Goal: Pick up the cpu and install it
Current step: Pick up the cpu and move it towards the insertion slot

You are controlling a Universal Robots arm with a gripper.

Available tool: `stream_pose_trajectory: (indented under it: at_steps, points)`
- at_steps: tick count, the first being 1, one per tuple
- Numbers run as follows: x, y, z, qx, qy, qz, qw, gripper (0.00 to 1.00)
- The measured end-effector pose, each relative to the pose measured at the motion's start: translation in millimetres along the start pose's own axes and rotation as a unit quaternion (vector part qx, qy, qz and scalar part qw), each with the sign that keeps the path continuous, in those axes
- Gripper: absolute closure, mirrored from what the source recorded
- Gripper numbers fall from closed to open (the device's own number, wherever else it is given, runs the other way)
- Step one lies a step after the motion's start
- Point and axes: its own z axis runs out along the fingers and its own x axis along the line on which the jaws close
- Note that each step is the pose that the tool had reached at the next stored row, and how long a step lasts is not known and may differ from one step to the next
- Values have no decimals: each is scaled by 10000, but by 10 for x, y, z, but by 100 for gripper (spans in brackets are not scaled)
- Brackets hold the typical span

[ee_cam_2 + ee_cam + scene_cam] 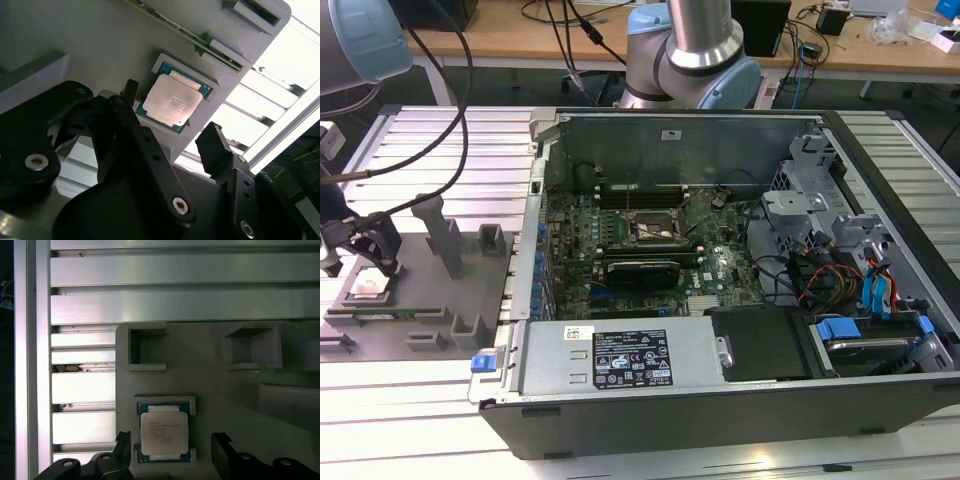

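While one tool point(172, 442) hangs spread, one cpu point(164, 432) lies in its fixture point(200, 370).

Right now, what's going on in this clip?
The arm's black gripper hangs open over the small, flat, square cpu with a silvery top, one finger on either side, not gripping it. The cpu lies in its recess in the grey plastic fixture, to the exterior view's left of the open computer case. It has not been picked up or installed.
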Motion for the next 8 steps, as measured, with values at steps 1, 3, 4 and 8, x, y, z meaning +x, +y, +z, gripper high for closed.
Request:
stream_pose_trajectory:
  at_steps: [1, 3, 4, 8]
  points:
    - [0, 0, 9, -1, -2, -4, 10000, 26]
    - [1, -1, 29, 0, 1, -18, 10000, 26]
    - [1, -2, 58, -1, 1, -35, 10000, 26]
    - [2, -4, 100, -2, 4, -97, 10000, 26]
